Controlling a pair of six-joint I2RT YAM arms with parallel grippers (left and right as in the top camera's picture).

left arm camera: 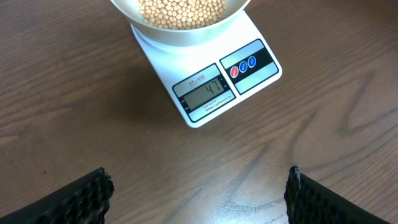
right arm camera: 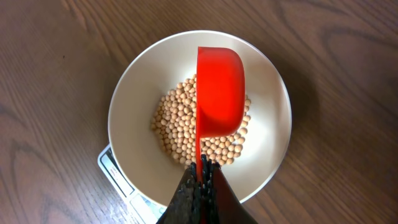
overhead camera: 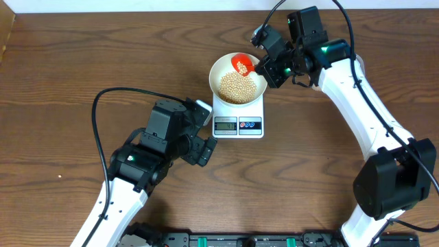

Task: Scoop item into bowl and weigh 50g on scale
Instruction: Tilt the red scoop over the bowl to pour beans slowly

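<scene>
The white bowl (overhead camera: 237, 77) sits on the white scale (overhead camera: 238, 123), holding a heap of pale beans (overhead camera: 236, 87). The scale's display (left arm camera: 207, 92) reads 47. My right gripper (right arm camera: 202, 167) is shut on the thin handle of a red scoop (right arm camera: 219, 92), held tipped on its side over the beans (right arm camera: 177, 121) inside the bowl (right arm camera: 134, 118). The scoop (overhead camera: 243, 64) is above the bowl's far side. My left gripper (left arm camera: 198, 193) hovers open over bare wood just left of the scale, nothing between its fingers (left arm camera: 84, 196).
The brown wooden table (overhead camera: 82, 62) stretches all round the scale. The left arm's black cable (overhead camera: 103, 110) loops over the table on the left. A black rail (overhead camera: 226, 240) runs along the near edge.
</scene>
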